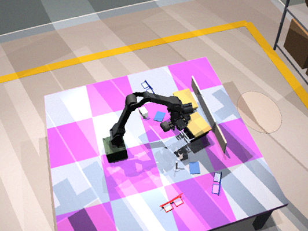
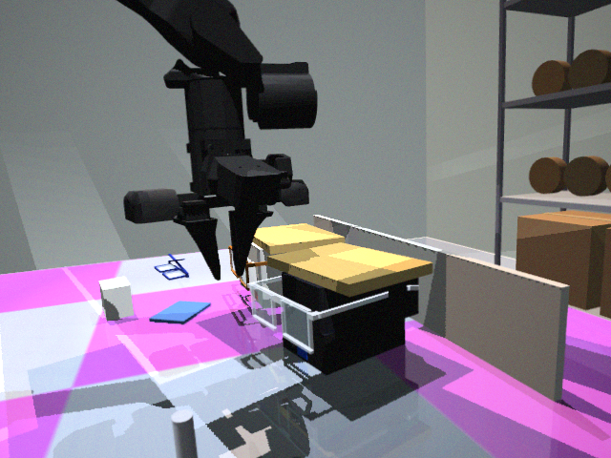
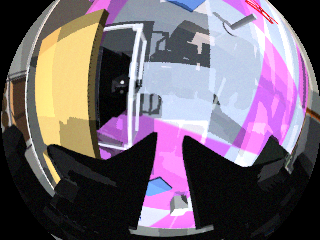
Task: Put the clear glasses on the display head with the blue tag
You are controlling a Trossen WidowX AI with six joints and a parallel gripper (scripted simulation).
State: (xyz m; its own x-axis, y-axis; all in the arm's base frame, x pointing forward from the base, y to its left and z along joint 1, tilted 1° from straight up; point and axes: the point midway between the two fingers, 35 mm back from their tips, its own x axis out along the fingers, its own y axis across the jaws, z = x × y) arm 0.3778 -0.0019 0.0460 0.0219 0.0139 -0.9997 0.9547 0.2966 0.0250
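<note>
Behind a checkered pink and pale tabletop (image 1: 70, 144) (image 2: 30, 290), a metal shelf rack (image 1: 285, 8) (image 2: 500, 148) stands by the wall. Over there, the claw (image 1: 178, 137) (image 2: 228, 277) (image 3: 170, 139) is parted, gripping nothing, and hangs above the clear glasses (image 1: 185, 137) (image 2: 311, 315) (image 3: 142, 45), probably to let them settle. They sit at the front of the near display head (image 2: 355, 325) (image 3: 112, 85), its blue tag (image 2: 302, 353) low down; nose contact I can't confirm. I count two yellow-topped heads, one red pair (image 1: 170, 205) (image 3: 262, 11), two blue-framed pairs (image 1: 216, 183) (image 2: 171, 270), two blue pads (image 1: 194, 168) (image 2: 180, 312) (image 3: 159, 186).
</note>
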